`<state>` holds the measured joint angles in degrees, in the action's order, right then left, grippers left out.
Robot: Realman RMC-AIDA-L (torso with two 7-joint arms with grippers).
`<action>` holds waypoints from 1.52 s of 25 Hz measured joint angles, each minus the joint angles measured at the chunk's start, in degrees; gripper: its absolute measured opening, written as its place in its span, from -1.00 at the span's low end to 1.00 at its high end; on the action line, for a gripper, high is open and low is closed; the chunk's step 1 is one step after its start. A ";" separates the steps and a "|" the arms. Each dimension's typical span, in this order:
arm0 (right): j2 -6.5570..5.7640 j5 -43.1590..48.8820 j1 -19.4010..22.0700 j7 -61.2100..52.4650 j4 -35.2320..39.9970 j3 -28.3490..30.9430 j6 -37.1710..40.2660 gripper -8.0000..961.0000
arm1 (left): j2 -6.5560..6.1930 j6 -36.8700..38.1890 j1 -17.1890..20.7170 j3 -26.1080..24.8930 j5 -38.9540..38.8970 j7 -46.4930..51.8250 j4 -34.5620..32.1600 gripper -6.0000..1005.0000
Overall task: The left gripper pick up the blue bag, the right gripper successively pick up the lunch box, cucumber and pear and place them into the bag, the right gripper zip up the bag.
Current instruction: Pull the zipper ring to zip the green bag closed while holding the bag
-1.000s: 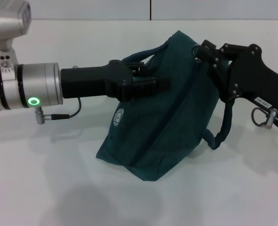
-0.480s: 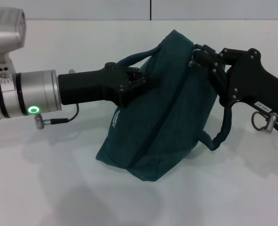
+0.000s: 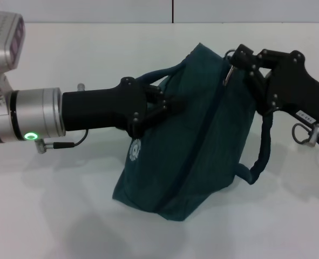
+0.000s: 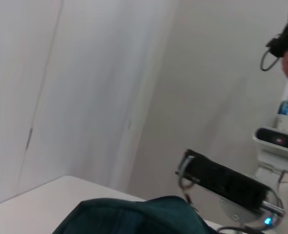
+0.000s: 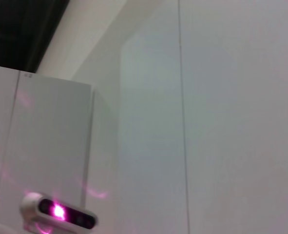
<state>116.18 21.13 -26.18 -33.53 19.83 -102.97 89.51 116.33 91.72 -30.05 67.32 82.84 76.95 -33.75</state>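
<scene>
Bench [image 3: 67,226]: white, carried the blue bag [image 3: 202,135] near ctr of head view. Bag stood tilted, base on bench, top leaning toward far side and robot's right. Dark zipper line [image 3: 194,154] ran diagonally across facing panel, upper end at top edge. White round logo [image 3: 135,150] on left-facing panel, just below left hand. Bag appeared zipped along the visible length; contents not visible.

Left arm [image 3: 35,116]: silver cuff w/ green ring light, black forearm section, entered from left, approx. horizontal. Left hand [image 3: 167,105] sat against bag's left side at upper part, fingers narrowed onto the fabric beside one loop handle [image 3: 164,73].

Right arm [image 3: 299,97]: black housing entered from right edge. Right hand [image 3: 236,60] was at bag's top corner, fingers pinched together on the metal zipper pull [image 3: 228,69] at upper end of zipper line. Second loop handle [image 3: 259,156] hung down bag's right side below right arm, clear of bench.

Left wrist view: top edge of bag [image 4: 134,217] along lower frame, right arm's black housing [image 4: 221,178] beyond it, wall behind. Own fingers not shown there.

Right wrist view: walls and a camera unit w/ pink light [image 5: 58,212] only; no task item visible.
</scene>
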 joint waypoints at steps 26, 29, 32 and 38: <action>-0.14 -7.66 1.98 -5.29 -3.56 0.24 -6.99 -0.94 | -4.00 2.21 1.08 -2.63 2.41 0.03 -0.56 -0.90; -0.23 -7.33 1.92 -6.44 -4.12 0.05 -7.23 -0.94 | -4.44 2.21 1.24 -2.64 2.34 0.08 -0.74 -0.91; -0.35 -6.87 1.65 -6.59 -4.73 -0.56 -6.93 -0.94 | -4.39 2.22 0.95 -2.68 2.41 -0.12 -0.76 -0.91; -0.45 -6.92 2.45 -6.71 -4.37 -0.65 -5.97 -0.78 | -4.24 2.21 0.66 -2.62 2.57 -0.34 -0.79 -0.91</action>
<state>115.73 14.21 -23.73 -40.24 15.46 -103.61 83.54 112.09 93.93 -29.40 64.71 85.40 76.61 -34.54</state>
